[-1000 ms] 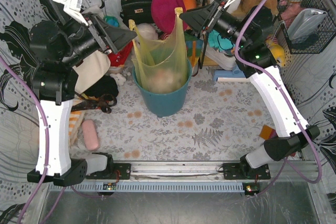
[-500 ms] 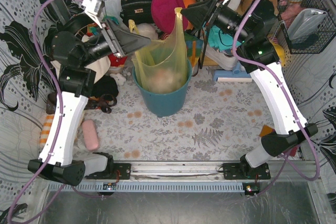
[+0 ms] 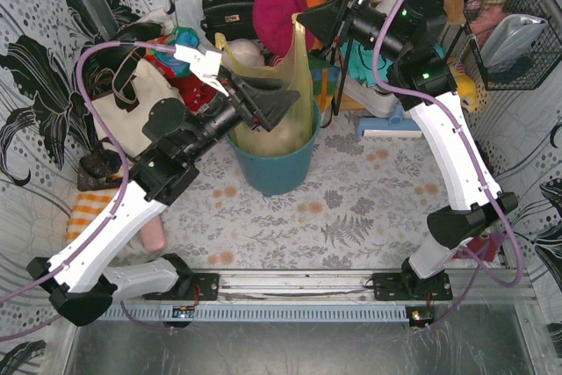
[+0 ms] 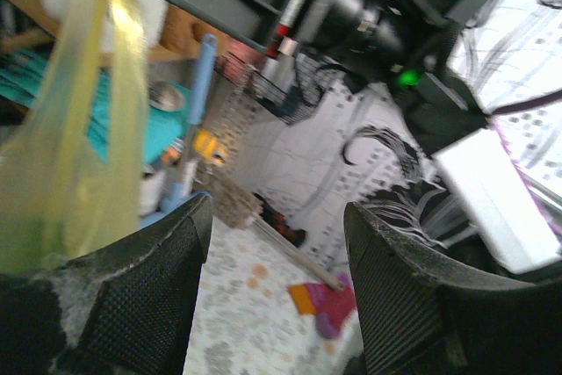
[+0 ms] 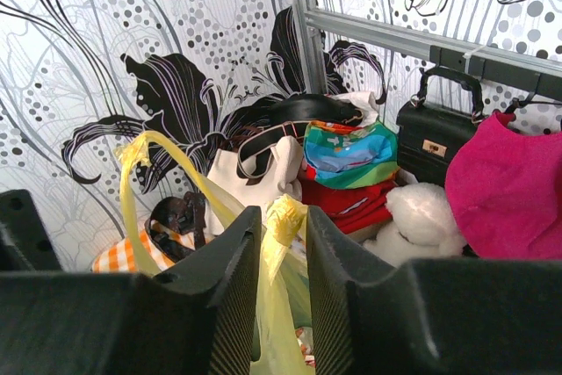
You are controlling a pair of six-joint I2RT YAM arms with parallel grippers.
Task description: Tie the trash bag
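The trash bag (image 3: 263, 76), thin yellow-green plastic, stands in a teal bin (image 3: 272, 169) at the back middle. Its right handle (image 5: 285, 217) rises upright between the fingers of my right gripper (image 3: 299, 20) (image 5: 283, 227). The jaws are narrow around it, with thin gaps still showing on both sides. The bag's other handle (image 5: 145, 160) loops free to the left. My left gripper (image 3: 290, 101) (image 4: 277, 217) hovers open over the bin's rim, pointing right, with nothing between its fingers. In the left wrist view the bag (image 4: 79, 129) hangs left of them.
A cream tote (image 3: 132, 107) with black straps, a black handbag (image 3: 226, 10) and a pink hat (image 3: 277, 10) crowd the back left. A pink block (image 3: 151, 226) lies front left. An orange-and-pink item (image 3: 448, 221) lies at the right. A wire basket (image 3: 514, 32) hangs back right.
My left gripper has moved a little right and down from the bag's left side to over the bin, still open. My right gripper's jaws have narrowed around the bag's upright handle.
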